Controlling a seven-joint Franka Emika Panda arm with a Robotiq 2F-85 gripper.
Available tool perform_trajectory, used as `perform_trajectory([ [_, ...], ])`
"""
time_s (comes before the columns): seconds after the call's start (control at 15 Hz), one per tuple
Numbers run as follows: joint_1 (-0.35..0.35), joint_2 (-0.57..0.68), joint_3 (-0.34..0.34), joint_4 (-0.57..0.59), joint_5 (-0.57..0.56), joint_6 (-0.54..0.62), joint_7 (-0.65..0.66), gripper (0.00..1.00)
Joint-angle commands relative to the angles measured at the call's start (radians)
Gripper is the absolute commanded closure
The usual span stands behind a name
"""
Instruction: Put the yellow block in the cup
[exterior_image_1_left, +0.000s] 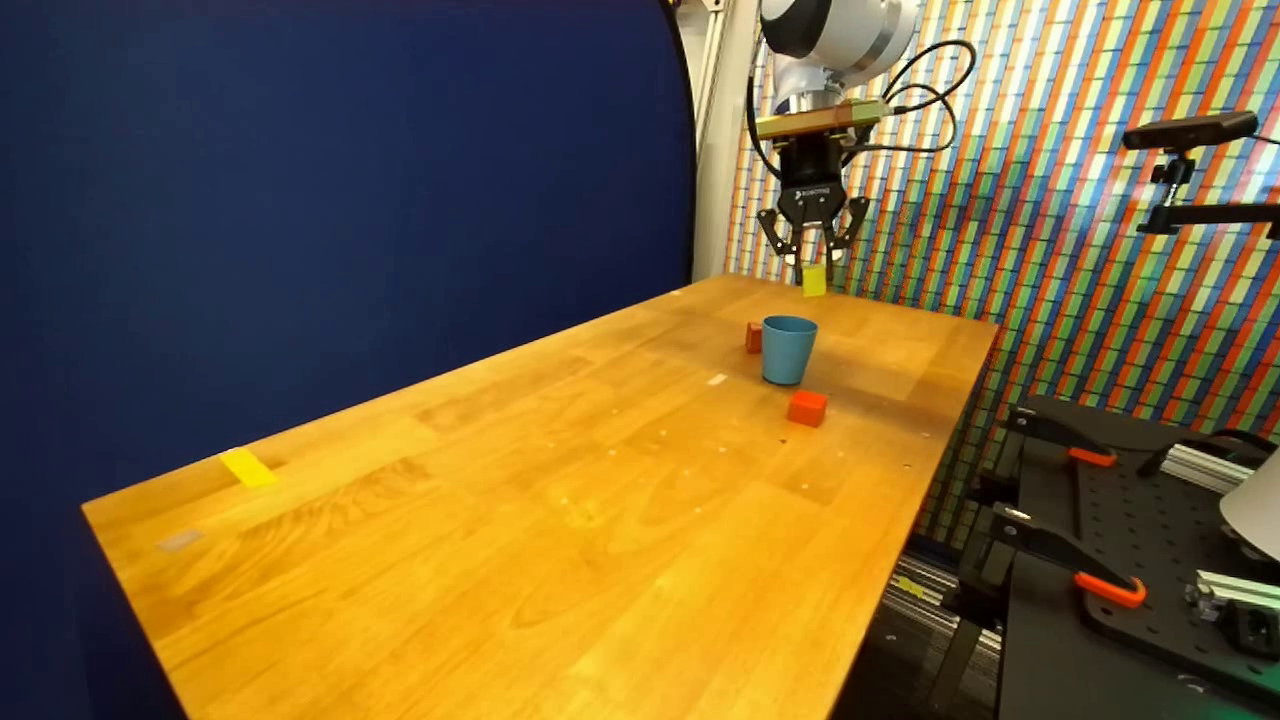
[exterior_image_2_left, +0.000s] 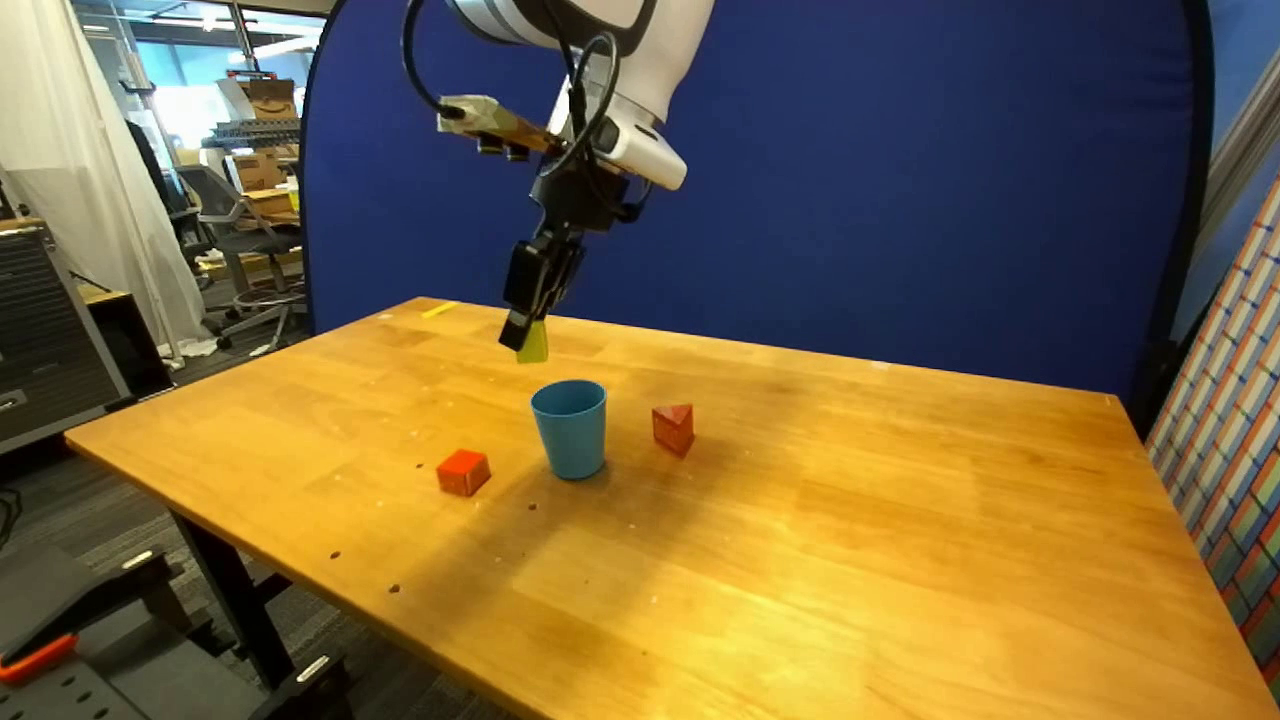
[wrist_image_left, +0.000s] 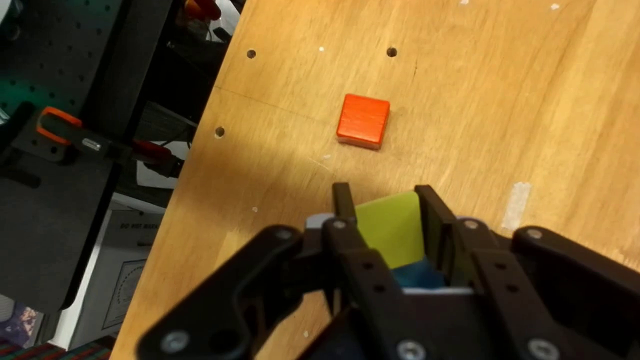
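Note:
My gripper (exterior_image_1_left: 814, 268) is shut on the yellow block (exterior_image_1_left: 815, 284) and holds it in the air. In an exterior view the gripper (exterior_image_2_left: 524, 335) and the yellow block (exterior_image_2_left: 535, 345) show above and slightly left of the cup's rim. The blue cup (exterior_image_2_left: 573, 436) stands upright on the table, and it also shows in an exterior view (exterior_image_1_left: 788, 352). In the wrist view the yellow block (wrist_image_left: 392, 231) sits between the two fingertips (wrist_image_left: 383, 192). Part of the blue cup (wrist_image_left: 419, 274) shows below the block there; the rest is hidden by the gripper.
A red-orange block (exterior_image_2_left: 464, 474) lies on the table (exterior_image_2_left: 900, 560) beside the cup; it also shows in the wrist view (wrist_image_left: 363, 121). A red triangular block (exterior_image_2_left: 673, 429) stands on the cup's other side. A yellow tape strip (exterior_image_1_left: 248, 467) is near the table's far end.

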Motion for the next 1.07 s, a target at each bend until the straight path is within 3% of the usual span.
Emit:
perform_trajectory([
  [0.0, -0.021, 0.055, -0.010, 0.096, -0.007, -0.070, -0.004, 0.85],
  [0.13, -0.028, 0.072, -0.012, 0.122, -0.006, -0.081, -0.006, 0.84],
  [0.2, -0.032, 0.079, -0.012, 0.133, -0.001, -0.086, -0.012, 0.70],
  [0.27, -0.036, 0.087, -0.010, 0.142, 0.003, -0.091, -0.019, 0.40],
  [0.33, -0.038, 0.092, -0.009, 0.148, 0.005, -0.093, -0.023, 0.39],
  [0.67, -0.056, 0.057, 0.000, 0.110, 0.048, -0.090, -0.119, 0.03],
  [0.8, -0.053, 0.010, 0.010, 0.086, 0.046, -0.113, -0.227, 0.00],
  [0.87, -0.034, 0.071, -0.009, 0.111, 0.032, -0.078, -0.142, 0.04],
  [1.0, -0.034, 0.052, -0.007, 0.108, 0.032, -0.096, -0.191, 0.00],
])
